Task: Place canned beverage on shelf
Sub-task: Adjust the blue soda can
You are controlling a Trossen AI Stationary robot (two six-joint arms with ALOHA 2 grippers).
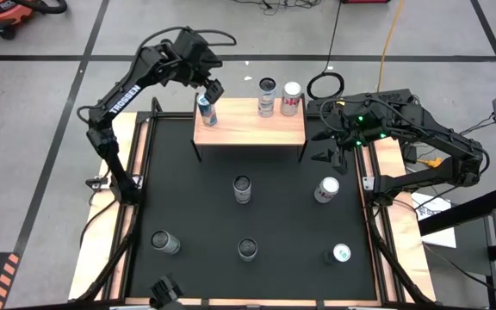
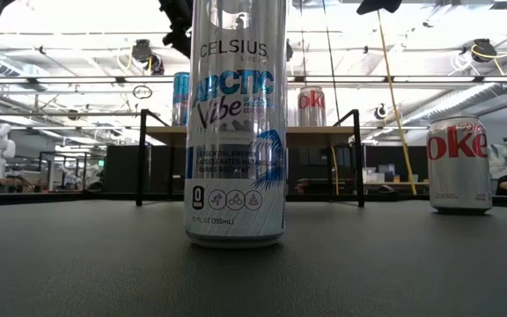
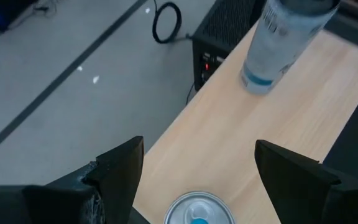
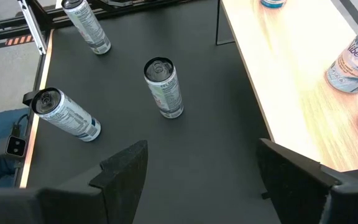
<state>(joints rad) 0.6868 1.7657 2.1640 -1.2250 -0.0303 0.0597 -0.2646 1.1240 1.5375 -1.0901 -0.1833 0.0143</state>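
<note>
The slim blue-and-silver beverage can (image 1: 206,110) stands upright at the left end of the small light-wood shelf on black legs (image 1: 250,131), the left gripper (image 1: 208,92) spread wide above it, holding nothing, so a careless retreat might topple it.

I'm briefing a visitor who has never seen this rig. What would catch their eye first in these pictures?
Probably the raised wooden shelf at the table's far edge, already carrying three cans: a blue one at its left end and two more toward the right end. The left gripper hovers right over that blue can, jaws open around it. Five cans still stand on the black mat, one filling the low view.
</note>
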